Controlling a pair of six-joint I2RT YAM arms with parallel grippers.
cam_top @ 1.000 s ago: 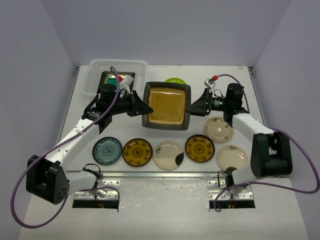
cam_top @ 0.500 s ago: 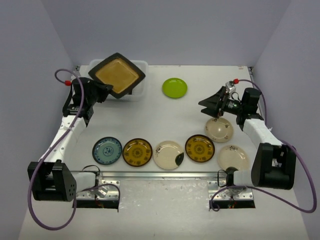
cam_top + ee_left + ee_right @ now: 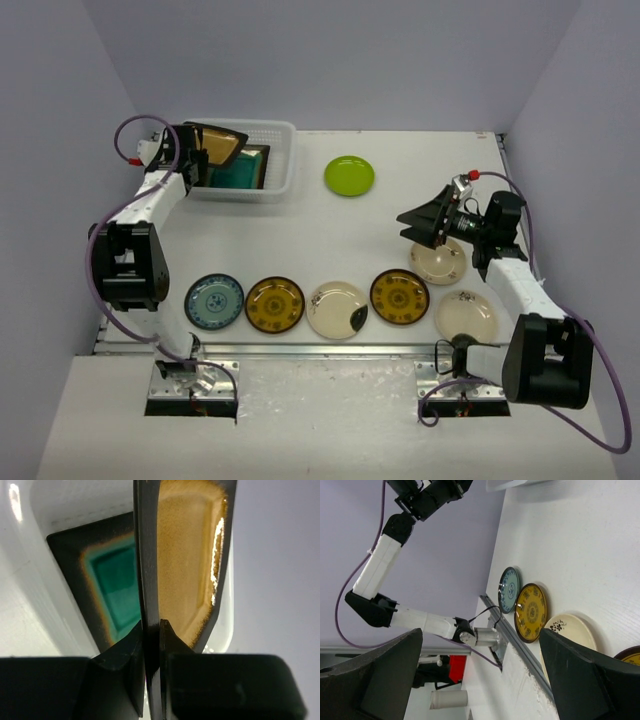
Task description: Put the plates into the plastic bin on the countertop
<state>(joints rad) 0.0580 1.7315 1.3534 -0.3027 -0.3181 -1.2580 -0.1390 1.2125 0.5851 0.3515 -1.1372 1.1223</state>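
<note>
My left gripper [image 3: 196, 160] is shut on the rim of the amber square plate [image 3: 216, 144], holding it on edge over the left end of the plastic bin [image 3: 280, 130]. In the left wrist view the jaws [image 3: 151, 630] pinch the dark rim of the amber plate [image 3: 187, 555]. The teal square plate [image 3: 112, 585] lies flat in the bin [image 3: 240, 170]. My right gripper [image 3: 408, 226] is open and empty above the countertop [image 3: 330, 235]. It hangs just beyond a cream plate [image 3: 438, 260].
A lime-green plate [image 3: 349, 176] lies right of the bin. Along the near edge lie a blue plate [image 3: 214, 300], two yellow-brown plates [image 3: 275, 304] [image 3: 400, 296], and two cream plates [image 3: 337, 309] [image 3: 465, 315]. A metal rail [image 3: 300, 349] runs along the near edge.
My left arm has swung the amber plate to the bin's left end and turned it on edge, lower over the bin. My right gripper has shifted slightly toward the near side.
</note>
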